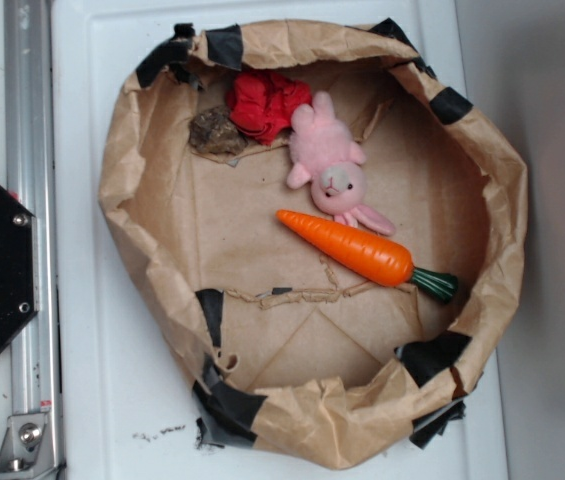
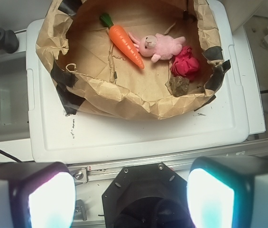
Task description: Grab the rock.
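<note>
Gripper spread wide, holding nothing; rock probably hard, lumpy, grippy — best pinched across its middle, clear of red cloth.

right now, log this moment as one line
phase: pre-approach | gripper: open, empty, high up beside bin | rock: in paper bin, at its wall, beside red cloth | not yet grasped

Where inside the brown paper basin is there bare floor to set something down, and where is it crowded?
Bare floor: the wide stretch left of and below the orange toy carrot down to the near taped rim of the brown paper basin, and a patch right of the pink plush bunny. Crowded: the top left, where the brown-grey rock, red crumpled cloth and bunny cluster.
</note>
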{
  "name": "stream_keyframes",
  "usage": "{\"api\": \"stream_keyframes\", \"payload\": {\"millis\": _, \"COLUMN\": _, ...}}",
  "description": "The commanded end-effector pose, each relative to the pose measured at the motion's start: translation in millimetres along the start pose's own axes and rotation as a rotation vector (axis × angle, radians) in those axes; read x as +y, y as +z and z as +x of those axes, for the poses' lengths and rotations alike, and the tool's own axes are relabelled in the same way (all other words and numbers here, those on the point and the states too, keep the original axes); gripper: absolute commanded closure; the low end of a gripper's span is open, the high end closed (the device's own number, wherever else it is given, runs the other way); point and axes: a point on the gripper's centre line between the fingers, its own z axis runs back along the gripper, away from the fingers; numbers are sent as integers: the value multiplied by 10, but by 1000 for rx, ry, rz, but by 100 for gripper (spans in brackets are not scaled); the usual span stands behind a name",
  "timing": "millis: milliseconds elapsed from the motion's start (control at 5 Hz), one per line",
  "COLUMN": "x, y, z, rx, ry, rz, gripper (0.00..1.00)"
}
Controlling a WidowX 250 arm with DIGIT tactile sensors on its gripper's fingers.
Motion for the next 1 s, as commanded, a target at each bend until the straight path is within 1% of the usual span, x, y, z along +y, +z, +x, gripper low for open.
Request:
{"api": "stream_keyframes", "payload": {"millis": 0, "x": 0, "y": 0, "z": 0, "rx": 0, "ry": 0, "rz": 0, "gripper": 0}}
{"api": "stream_keyframes", "payload": {"millis": 200, "x": 101, "y": -239, "z": 119, "rx": 29, "ry": -23, "rz": 7, "gripper": 0}}
{"api": "stream_keyframes", "payload": {"millis": 400, "x": 184, "y": -339, "z": 303, "rx": 39, "ry": -11, "rz": -2, "gripper": 0}}
{"api": "stream_keyframes", "payload": {"millis": 600, "x": 319, "y": -421, "z": 523, "rx": 15, "ry": -24, "rz": -10, "gripper": 0}}
{"api": "stream_keyframes", "payload": {"millis": 800, "x": 255, "y": -616, "z": 959, "rx": 38, "ry": -84, "rz": 25, "gripper": 0}}
